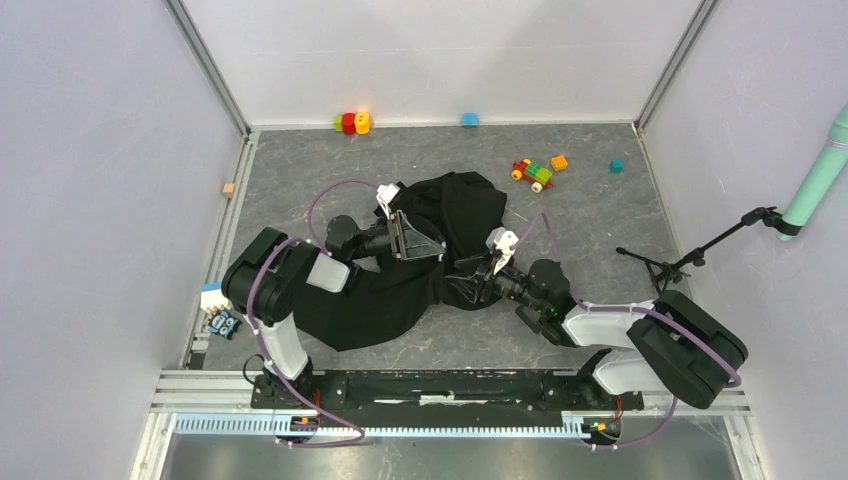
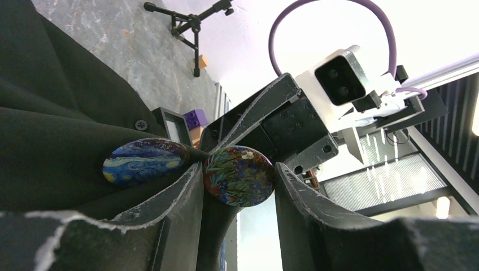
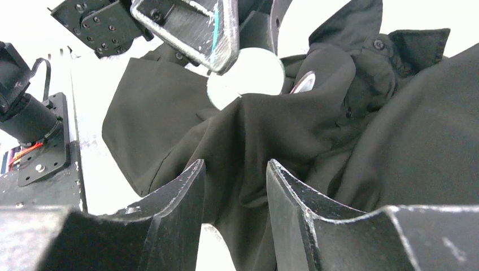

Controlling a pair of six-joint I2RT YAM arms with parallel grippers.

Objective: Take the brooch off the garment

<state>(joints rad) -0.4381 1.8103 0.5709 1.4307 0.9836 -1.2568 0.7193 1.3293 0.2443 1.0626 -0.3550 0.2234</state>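
Note:
The black garment (image 1: pixel 470 205) lies crumpled mid-table; it also fills the left wrist view (image 2: pixel 51 124) and the right wrist view (image 3: pixel 395 141). My left gripper (image 1: pixel 432 247) is shut on a round floral brooch (image 2: pixel 238 175), held edge to edge between both fingers. Its white back (image 3: pixel 248 76) shows in the right wrist view, with cloth peaking up to it. A second round blue-swirl brooch (image 2: pixel 144 161) sits on the cloth just left of it. My right gripper (image 1: pixel 468 270) is part open around a raised fold of the garment (image 3: pixel 234 169) right below the held brooch.
Coloured toy bricks (image 1: pixel 350 122) and a brick car (image 1: pixel 535 173) lie at the back. A black tripod stand (image 1: pixel 665 265) stands at the right, near a teal pole (image 1: pixel 820 175). A purple block (image 2: pixel 195 118) and small blue-white items (image 1: pixel 218 310) also show.

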